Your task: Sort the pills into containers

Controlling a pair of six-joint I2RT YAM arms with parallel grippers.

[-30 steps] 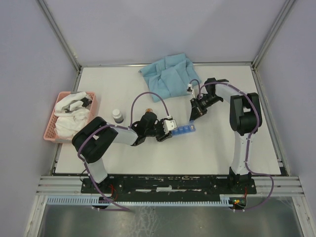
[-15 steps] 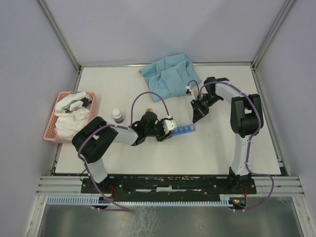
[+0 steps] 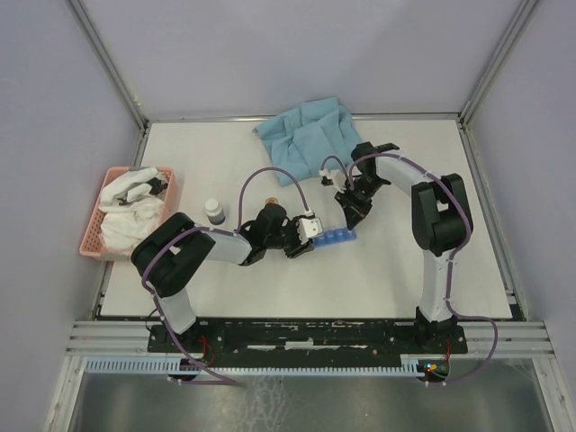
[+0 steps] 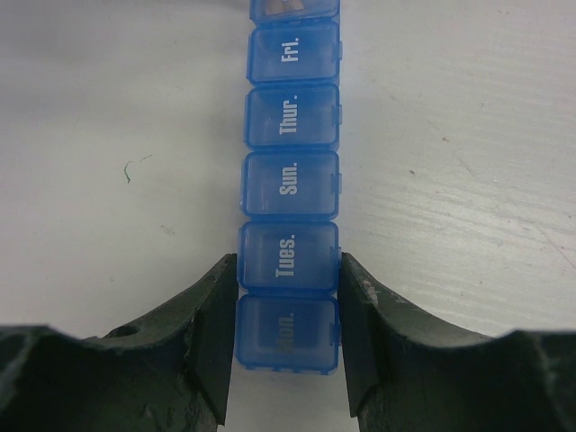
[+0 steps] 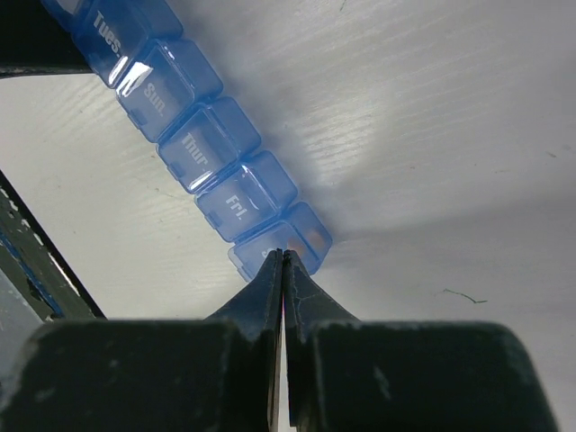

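The containers are a bright-blue strip (image 3: 331,238) of small lidded compartments lying on the white table, lids marked Tues., Sun., Thur., Fri. (image 4: 290,189). My left gripper (image 4: 288,270) is shut on the strip's near end, its fingers pressing both sides of the Mon. and Tues. compartments. My right gripper (image 5: 283,255) is shut, with nothing visible between its fingers. Its tips sit right at the lid of the strip's far end compartment (image 5: 306,236). An orange-brown pill (image 5: 315,241) shows through that lid. In the top view the right gripper (image 3: 346,216) hangs just above the strip's far end.
A small pill bottle (image 3: 214,211) stands behind the left arm. A pink slatted basket (image 3: 94,229) with white cloth sits at the table's left edge. A crumpled blue cloth (image 3: 310,135) lies at the back middle.
My right gripper has turned, staying at the far end of the blue strip. The left gripper and the strip have not moved.
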